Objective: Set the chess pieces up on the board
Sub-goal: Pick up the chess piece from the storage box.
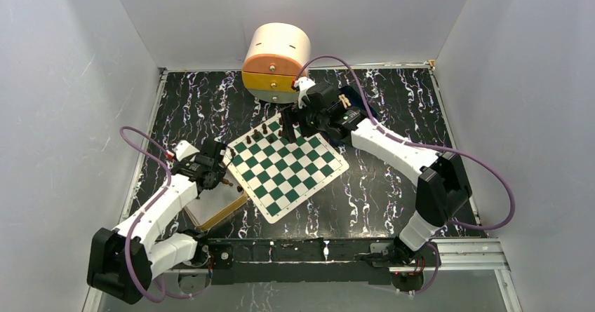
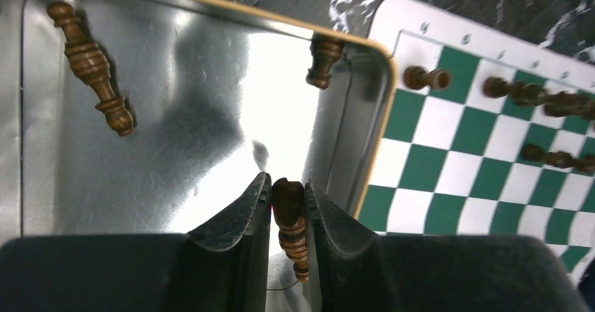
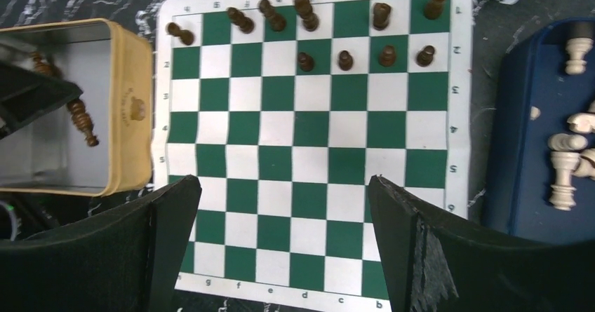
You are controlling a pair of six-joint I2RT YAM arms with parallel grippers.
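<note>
Tin with a tan rim, the tray (image 2: 175,116) at the left holds two loose dark chess pieces (image 2: 90,66). The left gripper (image 2: 288,184) pinches a third piece (image 2: 289,217) there. On the board (image 3: 309,158) in the middle, some ten dark men (image 3: 305,61) stand along its far edge, with gaps. The right gripper (image 3: 282,182) hangs above it, jaws spread wide and empty. The pale pieces (image 3: 565,165) lie in the blue box (image 3: 519,116) at the right, none placed. I judge the task well under half done.

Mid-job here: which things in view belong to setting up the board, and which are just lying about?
Job: board; dark pieces on it; dark piece in left gripper; tin tray holding more; blue box of pale pieces, idle for now.
Lying about: round container.
</note>
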